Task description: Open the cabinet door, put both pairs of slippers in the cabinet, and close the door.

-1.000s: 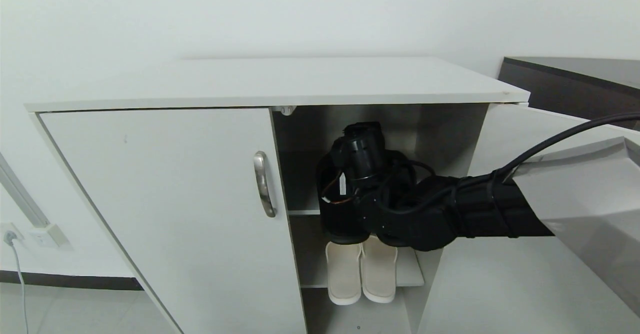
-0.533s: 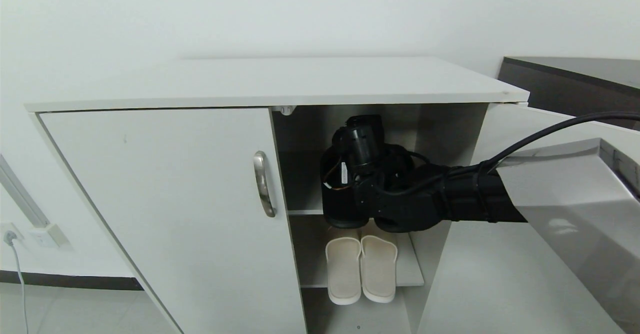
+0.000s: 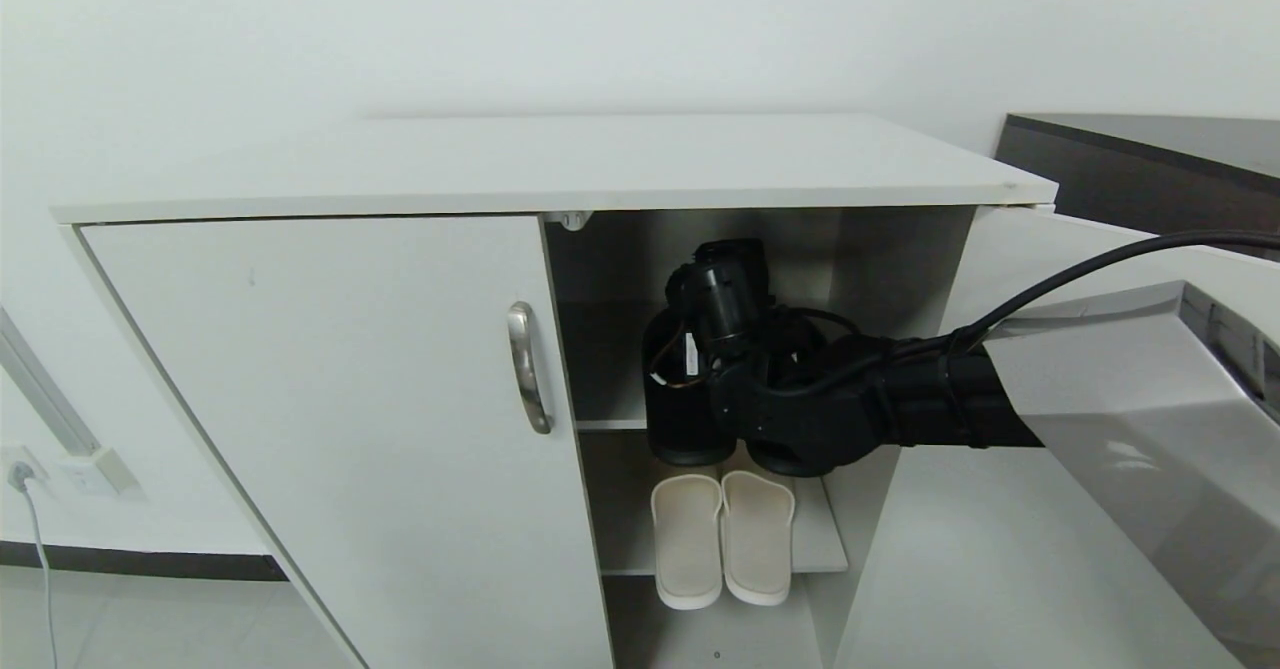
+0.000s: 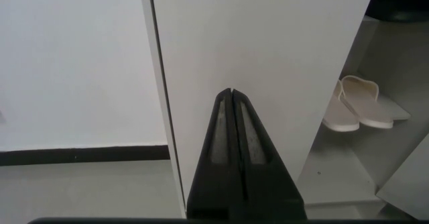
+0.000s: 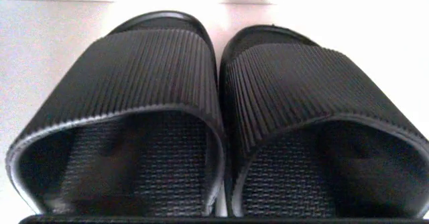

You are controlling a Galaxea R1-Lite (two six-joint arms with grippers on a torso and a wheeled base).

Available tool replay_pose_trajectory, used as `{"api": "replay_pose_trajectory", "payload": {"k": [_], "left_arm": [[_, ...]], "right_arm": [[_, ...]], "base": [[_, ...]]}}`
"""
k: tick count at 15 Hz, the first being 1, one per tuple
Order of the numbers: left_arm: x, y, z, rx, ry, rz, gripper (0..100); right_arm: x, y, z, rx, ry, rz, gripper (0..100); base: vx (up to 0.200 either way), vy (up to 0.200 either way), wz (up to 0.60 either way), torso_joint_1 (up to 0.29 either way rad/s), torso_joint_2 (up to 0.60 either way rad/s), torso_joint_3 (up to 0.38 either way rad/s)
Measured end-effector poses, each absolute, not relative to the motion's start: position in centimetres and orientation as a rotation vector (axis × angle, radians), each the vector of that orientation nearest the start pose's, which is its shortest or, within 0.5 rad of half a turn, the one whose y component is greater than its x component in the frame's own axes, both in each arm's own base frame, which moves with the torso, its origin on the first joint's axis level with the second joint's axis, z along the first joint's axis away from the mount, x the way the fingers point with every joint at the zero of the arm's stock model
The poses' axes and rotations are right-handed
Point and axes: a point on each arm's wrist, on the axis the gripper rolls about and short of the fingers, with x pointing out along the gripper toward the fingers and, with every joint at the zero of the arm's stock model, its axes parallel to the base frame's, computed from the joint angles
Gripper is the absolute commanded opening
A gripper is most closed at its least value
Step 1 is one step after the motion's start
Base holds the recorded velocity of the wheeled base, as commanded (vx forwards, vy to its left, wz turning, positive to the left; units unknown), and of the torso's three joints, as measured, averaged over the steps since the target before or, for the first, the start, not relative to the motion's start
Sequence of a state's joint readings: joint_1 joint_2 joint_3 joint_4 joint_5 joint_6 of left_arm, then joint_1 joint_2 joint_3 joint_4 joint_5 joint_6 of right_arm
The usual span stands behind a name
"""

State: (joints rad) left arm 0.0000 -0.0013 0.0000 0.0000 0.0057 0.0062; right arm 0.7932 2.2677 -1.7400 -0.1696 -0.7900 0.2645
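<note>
Setting: plain white wall (image 3: 600, 29), pale floor (image 4: 80, 190), wall socket (image 3: 90, 471) low to the robot's left.

Item 1, cabinet (image 3: 600, 159): white, two doors. Left door (image 3: 320, 399) shut, metal handle (image 3: 527, 369) at its inner edge. Right door (image 3: 1000, 569) swung wide open.

Item 2, white slippers (image 3: 722, 539): side by side on the lower shelf (image 3: 820, 549), heels overhanging its front edge. Stored.

Item 3, black slippers (image 3: 680, 429): at the upper shelf (image 3: 605, 424), side by side, toes pointing inward, heels past the shelf front. Set down.

Item 4, right gripper (image 3: 722, 329): inside the open compartment, right against the black pair; the right wrist view looks straight into both foot openings. Whether it grips them cannot be told.

Item 5, left gripper (image 4: 231, 93): low in front of the shut left door, well apart from both pairs. Its fingers (image 4: 221, 133) are pressed together, pinching nothing.

Task standing, by my reckoning: door opened, one pair in, second pair placed. Left to do: draw the right arm out, shut the right door.
</note>
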Motion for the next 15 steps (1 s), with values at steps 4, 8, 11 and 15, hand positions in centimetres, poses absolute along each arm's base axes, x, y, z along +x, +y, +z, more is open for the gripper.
{"api": "replay_pose_trajectory", "payload": {"k": [4, 8, 11, 15], "left_arm": [[-2.3, 0.0, 7.5, 0.006, -0.001, 0.006, 0], [-2.3, 0.0, 7.5, 0.005, -0.001, 0.005, 0], [-2.3, 0.0, 7.5, 0.005, -0.001, 0.006, 0], [-2.3, 0.0, 7.5, 0.005, -0.001, 0.006, 0]], "right_arm": [[33.5, 32.0, 17.1, -0.005, 0.264, -0.03, 100], [32.6, 31.4, 17.3, -0.001, 0.277, -0.028, 100], [30.8, 31.3, 18.0, -0.008, 0.283, -0.002, 100], [27.7, 30.7, 18.8, -0.024, 0.291, 0.037, 100]], "base": [[0.0, 0.0, 0.0, 0.0, 0.0, 0.0], [0.0, 0.0, 0.0, 0.0, 0.0, 0.0], [0.0, 0.0, 0.0, 0.0, 0.0, 0.0], [0.0, 0.0, 0.0, 0.0, 0.0, 0.0]]}}
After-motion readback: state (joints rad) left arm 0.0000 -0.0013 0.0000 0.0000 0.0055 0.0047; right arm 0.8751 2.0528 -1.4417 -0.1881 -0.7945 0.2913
